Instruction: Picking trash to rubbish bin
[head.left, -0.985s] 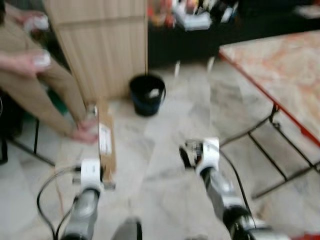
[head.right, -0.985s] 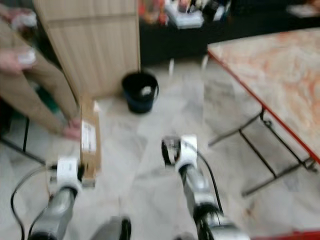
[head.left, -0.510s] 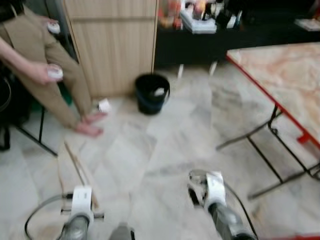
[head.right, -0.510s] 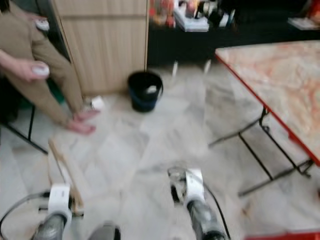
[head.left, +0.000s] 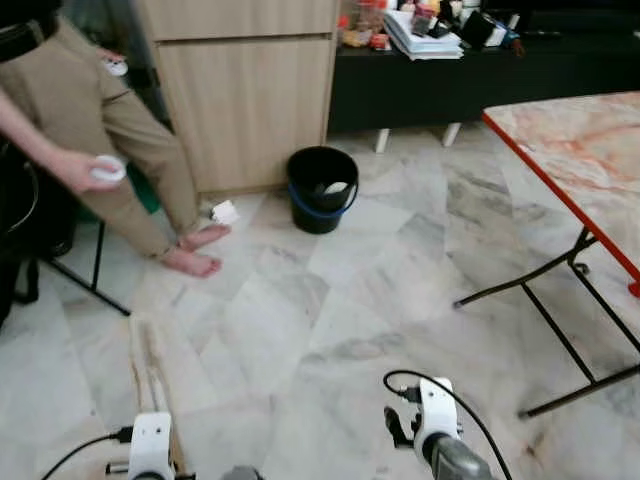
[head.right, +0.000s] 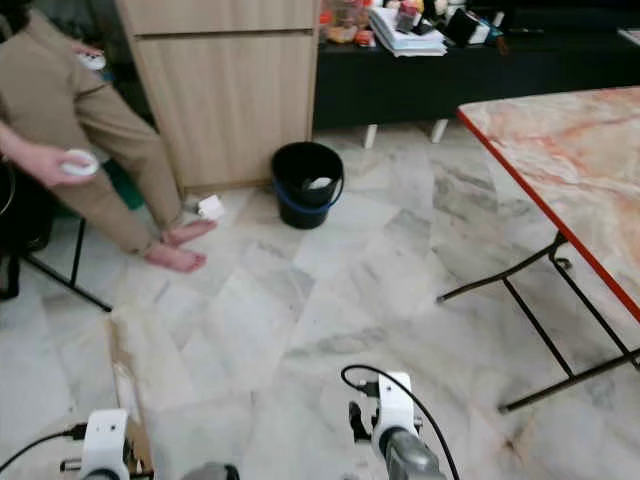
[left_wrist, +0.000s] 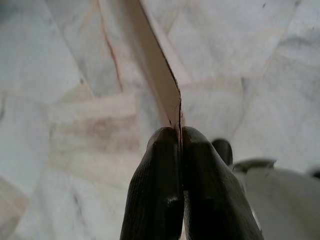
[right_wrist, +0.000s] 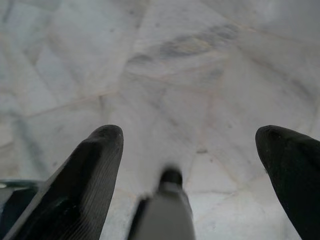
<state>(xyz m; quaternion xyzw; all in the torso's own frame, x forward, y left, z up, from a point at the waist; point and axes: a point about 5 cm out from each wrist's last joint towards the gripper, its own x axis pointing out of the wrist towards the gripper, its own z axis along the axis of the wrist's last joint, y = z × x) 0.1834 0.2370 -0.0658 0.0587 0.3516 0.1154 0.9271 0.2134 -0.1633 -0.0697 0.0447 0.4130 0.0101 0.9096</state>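
Your left gripper (left_wrist: 179, 150) pinches a flat cardboard piece (left_wrist: 159, 85); your right gripper (right_wrist: 200, 150) hangs wide open, holding nothing. The black bin (head.left: 322, 188) stands ahead by the wooden cabinet (head.left: 245, 90). A person's bare feet (head.left: 195, 250) and what looks like crumpled paper (head.left: 226, 211) lie beside it.

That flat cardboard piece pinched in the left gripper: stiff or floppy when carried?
Probably fairly stiff: the cardboard piece runs straight out from the shut left gripper without drooping. Likely light, being thin. Held at one edge, it may swing or twist.
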